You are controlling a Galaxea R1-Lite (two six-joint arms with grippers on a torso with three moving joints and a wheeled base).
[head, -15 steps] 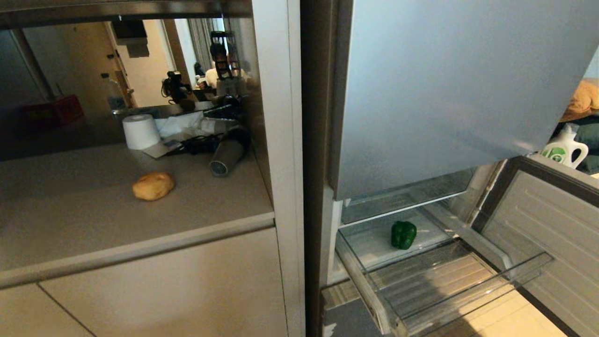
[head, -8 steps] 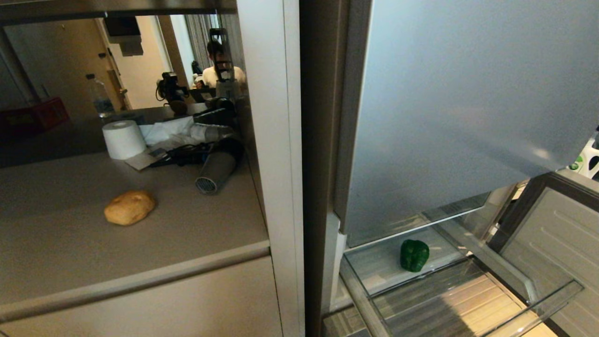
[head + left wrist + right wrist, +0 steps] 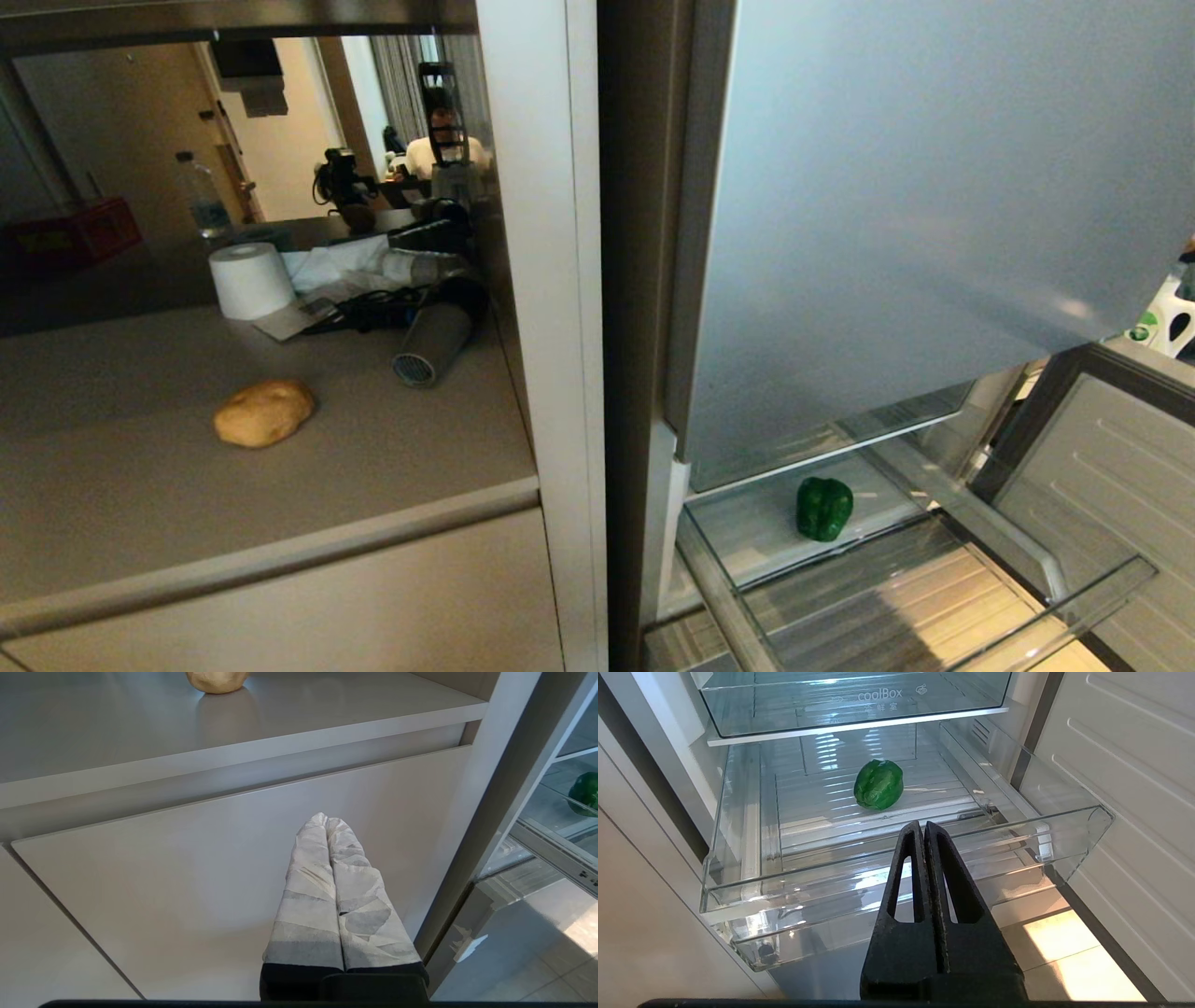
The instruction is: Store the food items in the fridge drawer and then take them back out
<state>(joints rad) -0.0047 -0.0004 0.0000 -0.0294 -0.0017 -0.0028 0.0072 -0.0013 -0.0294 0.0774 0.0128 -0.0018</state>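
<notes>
i face a beige counter (image 3: 121,504) under a mirrored back wall (image 3: 121,140), pale cabinet fronts (image 3: 196,868) below, a white upright panel (image 3: 551,280) beside, and sunlit floor tiles (image 3: 1083,970) at my right.

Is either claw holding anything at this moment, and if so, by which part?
Nothing is held. The left claw and right claw are both shut and empty; the green pepper lies in the open drawer, the brown lump on the counter.

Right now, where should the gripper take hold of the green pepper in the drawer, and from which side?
Probably from above, through the open top of the clear drawer. The green bell pepper lies alone on the drawer floor, so the shut right gripper should open and close across its rounded middle.
</notes>
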